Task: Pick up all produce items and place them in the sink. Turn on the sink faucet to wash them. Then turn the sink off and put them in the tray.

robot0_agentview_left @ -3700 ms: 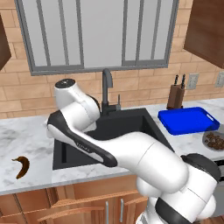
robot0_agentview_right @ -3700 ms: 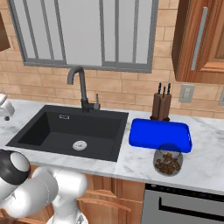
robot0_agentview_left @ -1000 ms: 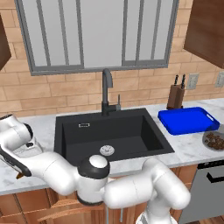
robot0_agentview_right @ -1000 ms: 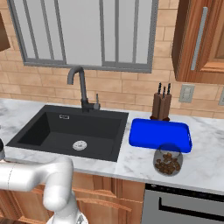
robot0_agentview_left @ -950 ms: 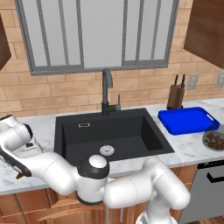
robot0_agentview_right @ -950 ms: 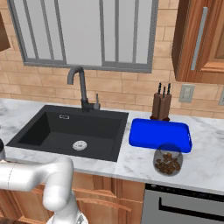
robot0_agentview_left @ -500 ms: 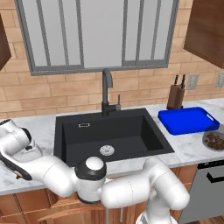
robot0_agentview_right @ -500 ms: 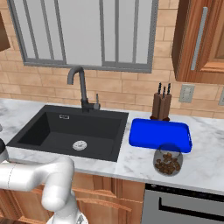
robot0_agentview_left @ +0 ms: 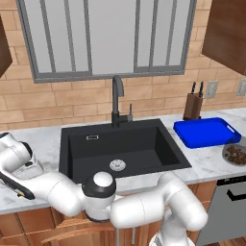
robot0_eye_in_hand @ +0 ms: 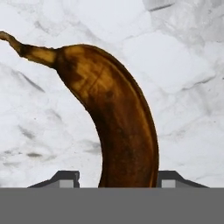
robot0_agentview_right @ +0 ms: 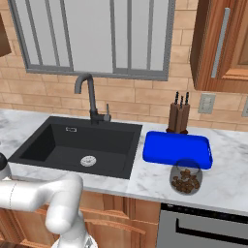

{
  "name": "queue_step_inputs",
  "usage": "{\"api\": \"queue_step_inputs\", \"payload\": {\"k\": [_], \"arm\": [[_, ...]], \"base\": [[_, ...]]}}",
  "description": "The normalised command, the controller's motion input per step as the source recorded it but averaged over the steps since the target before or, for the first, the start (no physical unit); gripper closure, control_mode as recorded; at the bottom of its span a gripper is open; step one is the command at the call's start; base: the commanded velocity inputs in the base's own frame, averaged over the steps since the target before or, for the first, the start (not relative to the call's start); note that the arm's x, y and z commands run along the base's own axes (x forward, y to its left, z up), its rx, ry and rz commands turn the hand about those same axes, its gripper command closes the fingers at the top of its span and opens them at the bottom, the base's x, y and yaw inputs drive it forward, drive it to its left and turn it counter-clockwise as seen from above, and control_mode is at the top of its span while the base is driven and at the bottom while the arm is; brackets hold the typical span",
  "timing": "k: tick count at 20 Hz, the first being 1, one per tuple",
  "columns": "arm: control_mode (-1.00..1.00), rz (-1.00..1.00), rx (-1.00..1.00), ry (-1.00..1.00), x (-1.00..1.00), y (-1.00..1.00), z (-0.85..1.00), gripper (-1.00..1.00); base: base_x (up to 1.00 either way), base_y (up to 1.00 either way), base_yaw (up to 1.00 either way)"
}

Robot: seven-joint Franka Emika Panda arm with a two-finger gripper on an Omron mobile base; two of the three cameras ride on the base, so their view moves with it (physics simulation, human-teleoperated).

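Gripper (robot0_eye_in_hand: 117, 179) is right down over the banana (robot0_eye_in_hand: 113, 127), one fingertip (robot0_eye_in_hand: 65, 178) on each side of its fat lower middle; jaws apart, a gap on the left side only, nothing clamped yet. The banana lies flat on the marble counter (robot0_eye_in_hand: 183, 78), curving away from the gripper to its stem; looks light, overripe and probably soft, skin maybe slippery, so I'd squeeze gently across the thick middle, not the stem. Well beyond and off to the side are the sink (robot0_agentview_left: 125, 149), then the tray (robot0_agentview_left: 204, 132).

The arm (robot0_agentview_left: 144, 211) is all glossy white, chunky rounded tube links with dark grey bands at the joints and a ball-shaped elbow cap. The fingers (robot0_eye_in_hand: 65, 178) are small and dark, with light grey pads.
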Motion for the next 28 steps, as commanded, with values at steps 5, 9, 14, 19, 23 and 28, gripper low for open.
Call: {"api": "queue_step_inputs", "payload": {"k": [5, 9, 14, 19, 23, 28], "arm": [[-1.0, 0.0, 0.0, -0.04, 0.0, -0.01, -0.14, 1.0], [-1.0, 0.0, 0.0, -0.17, -0.13, -0.37, -0.01, 1.0], [-1.0, 0.0, 0.0, -0.24, -0.25, -0.7, 0.23, 1.0], [-1.0, 0.0, 0.0, -0.32, -0.33, -0.84, 0.41, 1.0], [-1.0, 0.0, 0.02, -0.28, -0.24, -0.98, 0.35, 1.0], [-1.0, 0.0, 0.06, -0.22, -0.18, -1.0, 0.21, 1.0]], "base": [[0.0, 0.0, 0.0], [0.0, 0.0, 0.0], [0.0, 0.0, 0.0], [0.0, 0.0, 0.0], [0.0, 0.0, 0.0], [0.0, 0.0, 0.0]]}}
